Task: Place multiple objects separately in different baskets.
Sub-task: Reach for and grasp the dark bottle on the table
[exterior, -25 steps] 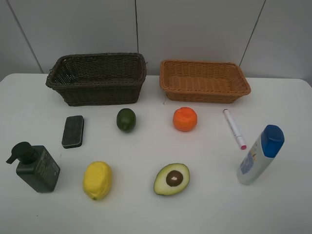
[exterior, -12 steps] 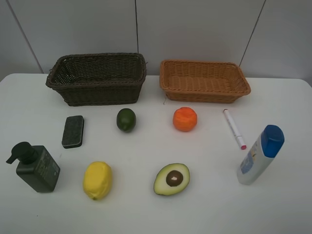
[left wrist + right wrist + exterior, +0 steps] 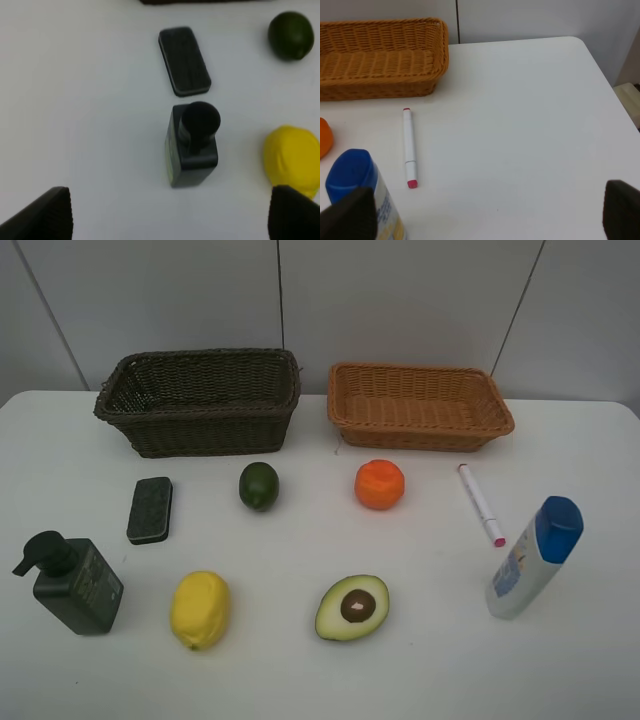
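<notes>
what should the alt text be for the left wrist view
A dark green pump bottle stands on a white table, seen from above, ahead of the open left gripper, whose two dark fingertips frame the shot. A dark rectangular pad lies just beyond the bottle, apart from it, with a lemon and a lime off to one side.
</notes>
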`<state>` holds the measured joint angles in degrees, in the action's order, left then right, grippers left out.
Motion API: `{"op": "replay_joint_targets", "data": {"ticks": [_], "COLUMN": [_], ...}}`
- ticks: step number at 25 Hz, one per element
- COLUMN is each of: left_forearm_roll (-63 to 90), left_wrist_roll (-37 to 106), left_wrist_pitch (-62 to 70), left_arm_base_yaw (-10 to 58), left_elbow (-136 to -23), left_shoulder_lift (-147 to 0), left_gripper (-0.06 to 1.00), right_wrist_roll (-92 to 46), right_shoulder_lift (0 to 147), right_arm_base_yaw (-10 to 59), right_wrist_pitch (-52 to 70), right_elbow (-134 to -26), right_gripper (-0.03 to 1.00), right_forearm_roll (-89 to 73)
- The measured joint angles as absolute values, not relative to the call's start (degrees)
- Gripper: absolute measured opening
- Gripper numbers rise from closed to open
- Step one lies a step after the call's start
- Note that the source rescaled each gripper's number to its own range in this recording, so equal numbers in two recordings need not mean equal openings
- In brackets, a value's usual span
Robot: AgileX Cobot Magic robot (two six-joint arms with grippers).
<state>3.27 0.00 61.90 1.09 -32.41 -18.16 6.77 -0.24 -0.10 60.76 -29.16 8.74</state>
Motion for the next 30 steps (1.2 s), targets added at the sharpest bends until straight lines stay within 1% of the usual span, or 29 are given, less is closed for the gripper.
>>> {"op": "replay_joint_targets", "data": {"ticks": [7,13,17,23,30], "left_forearm_roll": [6.1,7.6,7.5,5.5,3.4], "left_wrist_roll": [2.1,2.1,2.1,-3.5,-5.7], "left_wrist_pitch": [66.4,65.6,61.5,55.9,51.6], "left_arm_base_yaw": [1.1,1.1,3.5,11.2,12.7], "left_elbow": [-39.6,-44.5,-44.8,-44.8,-44.8], "left_shoulder_lift": [-45.7,-65.3,-72.8,-79.8,-85.9], "left_gripper": [0.99,0.99,0.99,0.99,0.99], "right_wrist_roll": [6.8,6.8,6.8,6.8,6.8], "right_shoulder_lift": [-0.2,-0.2,-0.2,-0.2,-0.2], "right_arm_base_yaw": [-0.1,-0.1,-0.1,-0.1,-0.1], "right_wrist_pitch": [60.8,60.8,60.8,60.8,60.8], "right_elbow": [-29.2,-29.2,-29.2,-29.2,-29.2], "right_gripper": [0.99,0.99,0.99,0.99,0.99], "right_forearm_roll": [8.7,8.7,8.7,8.7,8.7]}}
